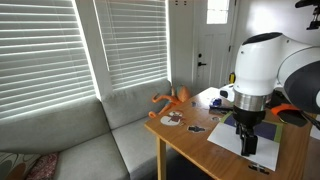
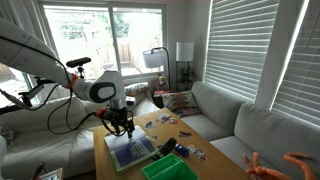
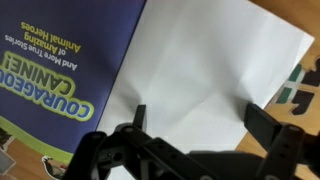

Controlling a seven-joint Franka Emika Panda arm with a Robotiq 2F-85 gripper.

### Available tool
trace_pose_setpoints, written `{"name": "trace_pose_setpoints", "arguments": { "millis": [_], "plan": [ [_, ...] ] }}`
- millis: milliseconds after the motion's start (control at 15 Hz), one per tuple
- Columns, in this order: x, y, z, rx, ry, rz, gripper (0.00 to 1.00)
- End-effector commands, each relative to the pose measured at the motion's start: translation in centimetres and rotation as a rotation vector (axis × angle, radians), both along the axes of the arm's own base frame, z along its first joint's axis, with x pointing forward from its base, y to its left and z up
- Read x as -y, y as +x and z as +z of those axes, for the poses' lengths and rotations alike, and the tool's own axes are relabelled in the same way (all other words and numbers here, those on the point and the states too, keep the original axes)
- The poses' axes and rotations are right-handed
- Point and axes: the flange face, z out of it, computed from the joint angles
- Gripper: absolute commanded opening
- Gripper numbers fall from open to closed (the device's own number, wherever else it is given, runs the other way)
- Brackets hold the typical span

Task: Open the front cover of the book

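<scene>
Jaws stand released, spread wide over the book with only bare paper showing between them; in the wrist view the dark fingers (image 3: 139, 120) come up from 6 o'clock, one near 7 and one near 5, and I cannot tell whether their tips touch the page. From left to right in that view, the book (image 3: 70, 60) shows a blue printed sheet (image 3: 50, 95) at 9 to 11 o'clock with yellow-green-outlined lettering reading "Courageous Canine!". Next comes a flat white sheet (image 3: 215, 60) from the centre out to 2 o'clock, then a corner of wooden bench (image 3: 295, 15) at 1 o'clock. In an exterior view a grey sofa (image 1: 90, 140) fills 8 o'clock and an orange toy (image 1: 172, 98) lies on the bench's far edge near the centre. Small colourful pieces (image 1: 172, 119) sit just beside the toy, and the white sheet lies at 4 o'clock beneath the white arm (image 1: 265, 65). In an exterior view the arm reaches in from 9 o'clock. The book lies flat on the bench at 7 o'clock, with a bright green box (image 2: 165, 168) just beside it toward 6.
</scene>
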Motion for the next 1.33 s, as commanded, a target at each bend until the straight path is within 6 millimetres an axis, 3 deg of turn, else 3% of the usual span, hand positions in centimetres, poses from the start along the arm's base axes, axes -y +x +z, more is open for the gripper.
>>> {"name": "trace_pose_setpoints", "arguments": {
  "millis": [0,1267],
  "plan": [
    [-0.3,0.4,1.6,0.042,-0.007,-0.024,1.00],
    [-0.1,2.3,9.4,0.218,0.044,-0.183,1.00]
  ]
}}
